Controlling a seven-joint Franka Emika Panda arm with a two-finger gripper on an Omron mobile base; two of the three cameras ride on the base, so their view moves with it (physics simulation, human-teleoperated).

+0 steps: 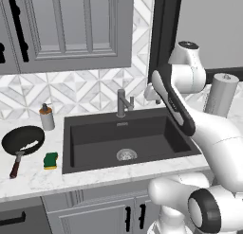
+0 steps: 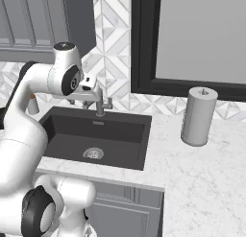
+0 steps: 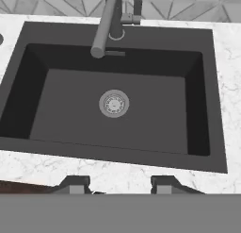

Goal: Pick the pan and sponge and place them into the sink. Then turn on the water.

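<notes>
We use the sink (image 1: 90,133) as landmark. In the left base view we see the pan (image 1: 23,139) on the counter to the left of the sink, handle toward the front edge, and the sponge (image 1: 51,160) just beside the sink's left rim, apart from the pan. A soap dispenser (image 1: 46,117) stands behind the pan. In the right base view we note a paper towel roll (image 2: 197,116) well to the right of the sink. In the hand view the gripper (image 3: 120,184) hangs over the sink's front rim, fingers spread and empty, facing the drain (image 3: 114,104) and faucet (image 3: 106,24); pan and sponge lie off to its left.
</notes>
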